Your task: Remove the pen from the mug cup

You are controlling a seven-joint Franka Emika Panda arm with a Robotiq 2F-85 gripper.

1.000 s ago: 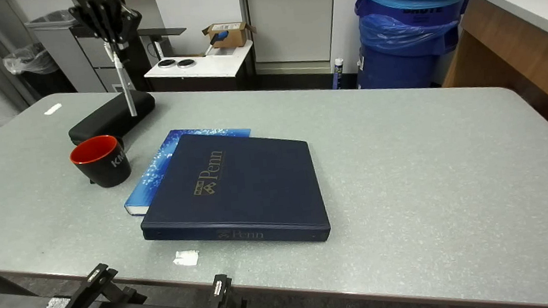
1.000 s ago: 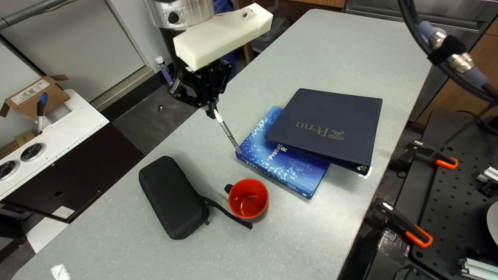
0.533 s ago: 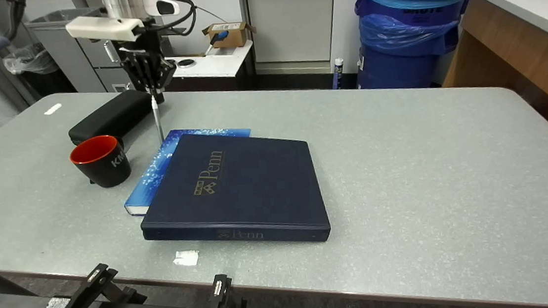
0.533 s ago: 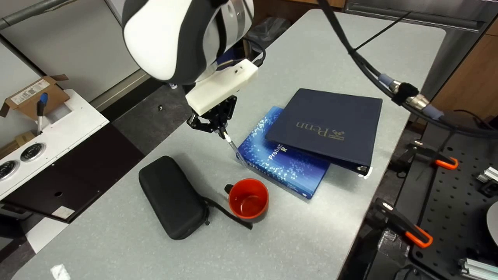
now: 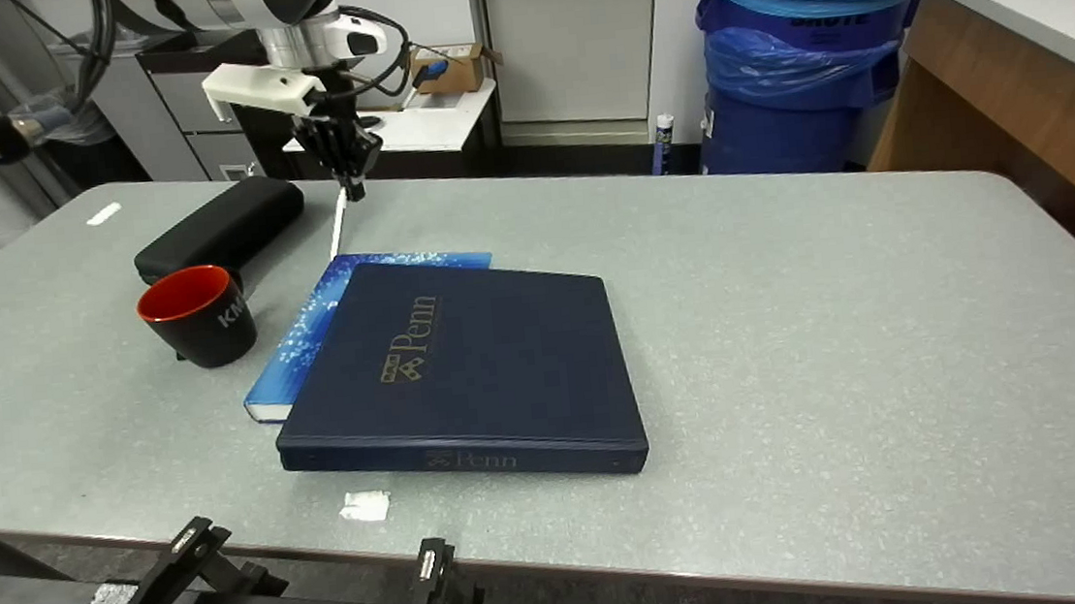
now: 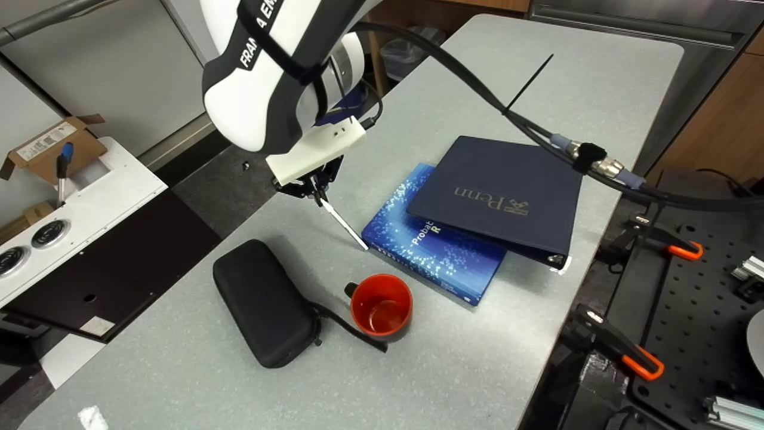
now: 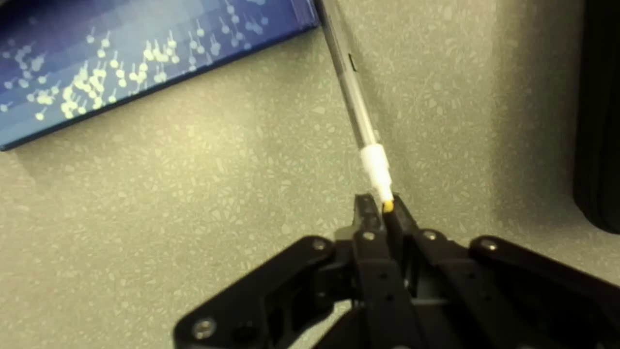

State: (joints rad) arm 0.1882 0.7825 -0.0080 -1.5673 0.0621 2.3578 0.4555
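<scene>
1. My pincer (image 7: pixel 382 206), a black two-fingered gripper, is occupying the bottom of the wrist view; its fingers are standing nearly together and are pinching the end of a pen.
2. This pen (image 7: pixel 355 103), slim, straight and silver-grey with a white end section and a yellow tip, is slanting from my fingertips to the top centre of the wrist view. I am holding it by the yellow-tipped end, outside the mug.
3. In both exterior views the pen's free end is pointing down towards one corner of a blue hardback book (image 6: pixel 427 242) patterned with white specks; whether the two are touching I cannot tell.
4. The squat round mug (image 5: pixel 209 333), black outside and red inside with pale lettering, is standing upright at the left of the frame in an exterior view, apart from my pincer.
5. A black oblong case (image 6: pixel 262 301) is lying near the mug, at lower left in an exterior view.
6. A navy binder (image 5: pixel 475 366) lettered "Penn" is partly covering the book, and a speckled grey tabletop (image 5: pixel 840 314) is supporting them.
</scene>
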